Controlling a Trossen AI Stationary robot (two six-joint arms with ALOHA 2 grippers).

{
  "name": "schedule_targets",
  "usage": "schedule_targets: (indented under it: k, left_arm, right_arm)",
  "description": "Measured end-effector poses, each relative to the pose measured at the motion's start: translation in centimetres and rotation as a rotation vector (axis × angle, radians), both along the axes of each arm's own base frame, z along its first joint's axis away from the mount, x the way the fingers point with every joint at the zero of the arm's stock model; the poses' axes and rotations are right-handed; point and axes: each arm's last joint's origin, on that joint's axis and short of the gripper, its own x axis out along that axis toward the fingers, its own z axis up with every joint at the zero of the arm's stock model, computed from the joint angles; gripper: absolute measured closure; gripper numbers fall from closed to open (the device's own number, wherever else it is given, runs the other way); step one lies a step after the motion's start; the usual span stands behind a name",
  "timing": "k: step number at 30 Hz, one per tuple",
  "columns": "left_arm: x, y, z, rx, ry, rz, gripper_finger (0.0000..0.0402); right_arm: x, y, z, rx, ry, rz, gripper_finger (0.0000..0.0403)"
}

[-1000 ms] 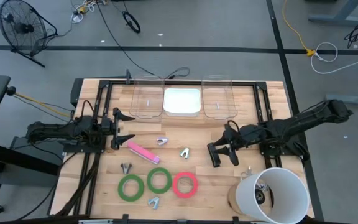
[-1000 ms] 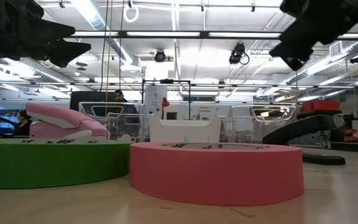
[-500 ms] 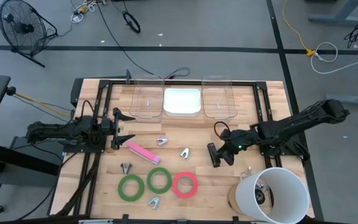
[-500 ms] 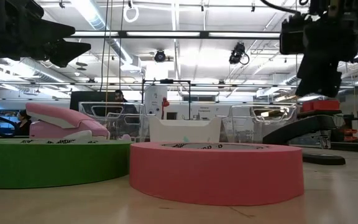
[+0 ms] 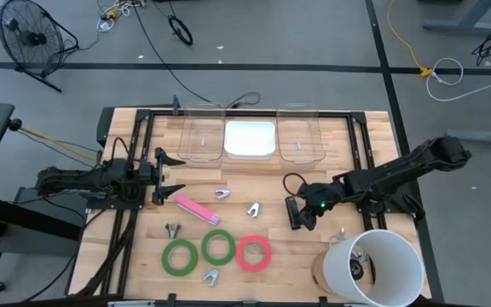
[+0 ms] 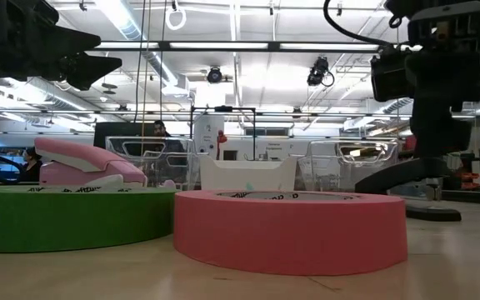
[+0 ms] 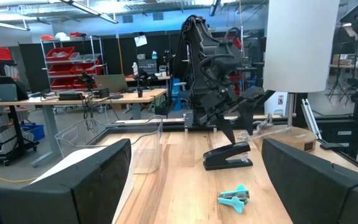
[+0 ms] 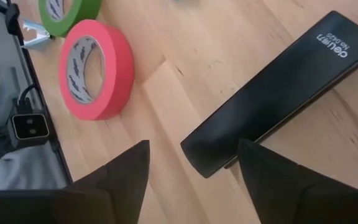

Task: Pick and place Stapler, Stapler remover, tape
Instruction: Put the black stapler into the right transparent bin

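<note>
Hovering with fingers spread and empty, the right gripper straddles one end of the black stapler on the bench's right half, its long axis running away from the fingers.

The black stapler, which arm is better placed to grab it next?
The right arm. The right gripper hangs directly over the black stapler, fingers open on either side of it. The left gripper is open too, but waits at the table's far left edge, nearer the pink stapler.
</note>
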Motion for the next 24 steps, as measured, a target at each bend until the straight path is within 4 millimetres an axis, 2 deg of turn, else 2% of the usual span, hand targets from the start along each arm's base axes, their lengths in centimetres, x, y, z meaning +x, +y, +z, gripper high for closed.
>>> schedule_targets:
  k: [8, 19, 24]
  left_arm:
    - [0.0, 0.0, 0.0, -0.001, 0.0, 0.0, 0.0035]
    - [0.0, 0.0, 0.0, -0.001, 0.0, -0.001, 0.0035]
    - [0.0, 0.0, 0.0, -0.001, 0.0, 0.0, 0.0035]
  right_arm:
    - [0.0, -0.2, 0.0, -0.002, -0.002, 0.02, 0.0154]
    - [-0.5, -2.0, -0.5, 0.053, 0.112, 0.018, 0.0182]
    - [-0.2, -2.6, -0.5, 0.042, 0.076, 0.001, 0.0188]
